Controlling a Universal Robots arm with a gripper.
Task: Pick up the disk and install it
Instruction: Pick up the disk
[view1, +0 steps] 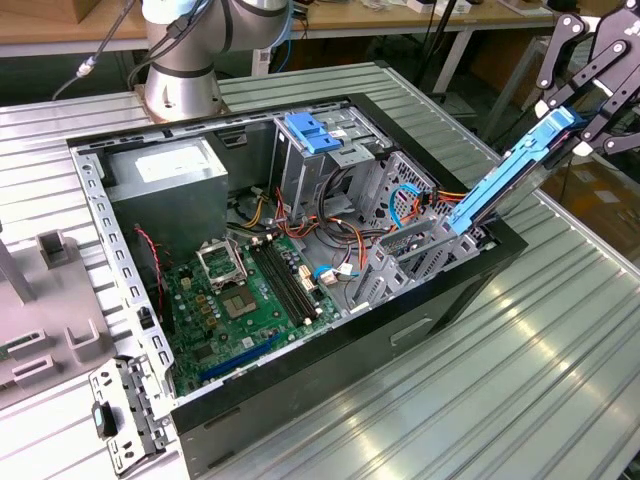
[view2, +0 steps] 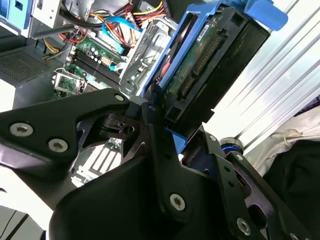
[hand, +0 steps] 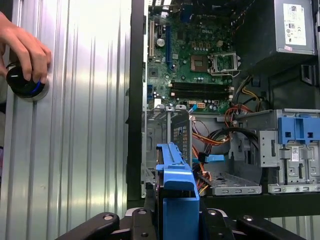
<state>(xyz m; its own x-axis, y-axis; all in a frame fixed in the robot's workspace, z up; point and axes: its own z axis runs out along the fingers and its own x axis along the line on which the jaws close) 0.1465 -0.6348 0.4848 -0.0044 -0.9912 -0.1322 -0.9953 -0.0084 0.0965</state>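
The disk (view1: 505, 180) is a drive in blue plastic carrier rails, tilted steeply. Its lower end reaches the metal drive cage (view1: 420, 250) at the side of the open computer case (view1: 300, 385) on the exterior view's right; its upper end points up and away from the case. My gripper (view1: 580, 110) is shut on that upper end. In the second wrist view the black fingers (view2: 155, 135) clamp the disk (view2: 205, 60), whose connector edge faces the camera. The first wrist view looks along the disk (hand: 175, 185) into the case from my gripper (hand: 175, 222).
Inside the case are a green motherboard (view1: 240, 300), a grey power supply box (view1: 165, 170), loose cables and a second cage with a bare blue bracket (view1: 312, 132). The arm's base (view1: 185, 60) stands behind. A person's hand (hand: 22, 50) rests on a black knob (hand: 22, 82) on the ribbed table.
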